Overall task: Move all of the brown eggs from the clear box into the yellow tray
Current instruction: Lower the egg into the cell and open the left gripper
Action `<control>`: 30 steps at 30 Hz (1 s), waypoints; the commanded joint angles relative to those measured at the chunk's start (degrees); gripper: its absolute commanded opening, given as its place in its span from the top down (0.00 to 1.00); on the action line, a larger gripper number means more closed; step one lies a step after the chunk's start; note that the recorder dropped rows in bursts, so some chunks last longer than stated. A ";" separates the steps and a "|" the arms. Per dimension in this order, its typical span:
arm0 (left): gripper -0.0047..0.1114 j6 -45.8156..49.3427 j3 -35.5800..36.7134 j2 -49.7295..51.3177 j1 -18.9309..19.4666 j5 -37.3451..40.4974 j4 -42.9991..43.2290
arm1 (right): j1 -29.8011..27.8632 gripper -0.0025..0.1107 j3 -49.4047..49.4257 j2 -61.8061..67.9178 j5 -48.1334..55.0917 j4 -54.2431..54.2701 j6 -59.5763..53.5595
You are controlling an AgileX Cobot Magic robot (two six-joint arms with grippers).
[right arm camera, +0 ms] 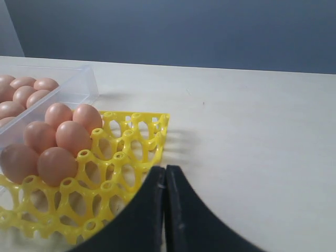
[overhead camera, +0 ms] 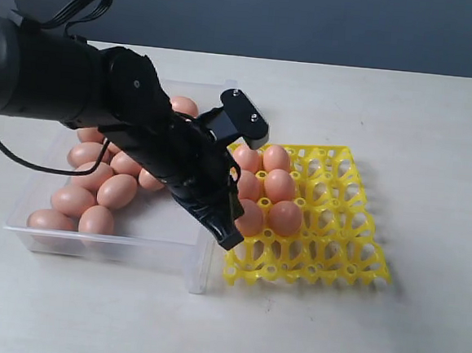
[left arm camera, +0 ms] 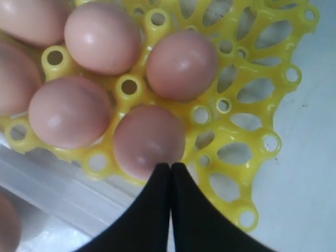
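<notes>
The clear box (overhead camera: 108, 248) on the left holds several brown eggs (overhead camera: 116, 190). Beside it on the right lies the yellow tray (overhead camera: 338, 234), with several eggs (overhead camera: 279, 184) seated in the cups nearest the box. My left gripper (overhead camera: 229, 240) reaches over the box wall to the tray's near left corner. In the left wrist view that gripper (left arm camera: 170, 165) is shut and empty, its tips right by an egg (left arm camera: 148, 139) in an edge cup. My right gripper (right arm camera: 165, 169) is shut and empty, hovering off the tray's (right arm camera: 131, 142) right side.
The black left arm (overhead camera: 80, 82) and its cable span the box's back half. The box wall (left arm camera: 52, 184) runs along the tray's edge. Bare pale tabletop (overhead camera: 435, 143) lies to the right of and behind the tray.
</notes>
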 commanded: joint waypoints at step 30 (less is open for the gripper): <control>0.95 6.56 0.06 -3.60 0.00 -7.19 -5.41 | 0.08 0.97 -0.20 0.00 -0.69 -0.10 -0.01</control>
